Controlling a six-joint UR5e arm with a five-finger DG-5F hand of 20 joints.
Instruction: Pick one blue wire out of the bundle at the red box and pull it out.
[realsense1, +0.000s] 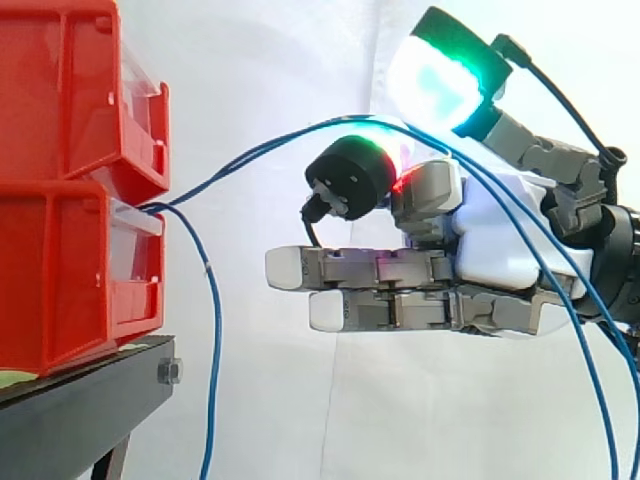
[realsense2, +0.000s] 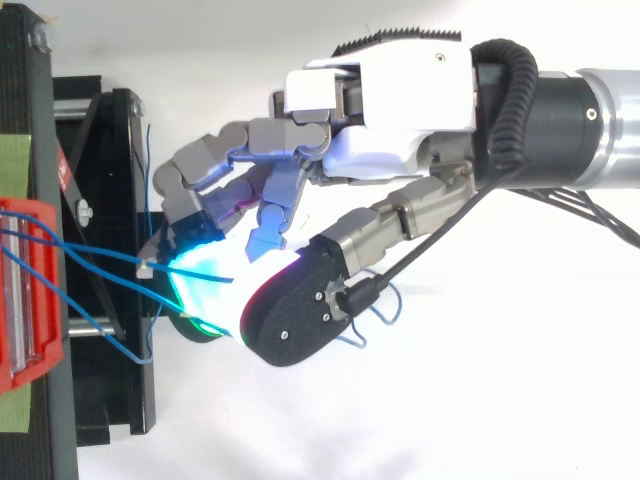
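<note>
Side view recorded the hand (realsense1: 490, 240) entering from the right, level with the lower red bin (realsense1: 60, 280). That bin sat beneath an upper red bin (realsense1: 60, 90) on the black stand (realsense1: 80, 400), its front at the stand's edge nearest the hand. A bundle of blue strands left the lower bin's front opening.

One blue wire (realsense1: 270, 145) rose from that opening in a shallow arc to the hand. It passed between the thumb pad (realsense1: 435, 80), glowing green and cyan, and the pad of a curled finger (realsense1: 350, 172), glowing green and red, then fell across the palm toward the lower right. Those pads were closed on the wire in a pinch. A second strand ran close alongside it through the arc; whether it was also pinched could not be told. The remaining fingers (realsense1: 350, 268) lay straight and level below the pinch, white-tipped, touching nothing and apart from the bin. A loose wire (realsense1: 214, 340) hung from the same opening down past the stand's edge.

Top view showed the hand (realsense2: 370, 150) reaching about to that edge of the stand (realsense2: 110, 400). Blue strands (realsense2: 100, 255) crossed the stand from the lower red bin (realsense2: 30, 212) to the cyan-lit pad. A white curtain stood behind the work.
</note>
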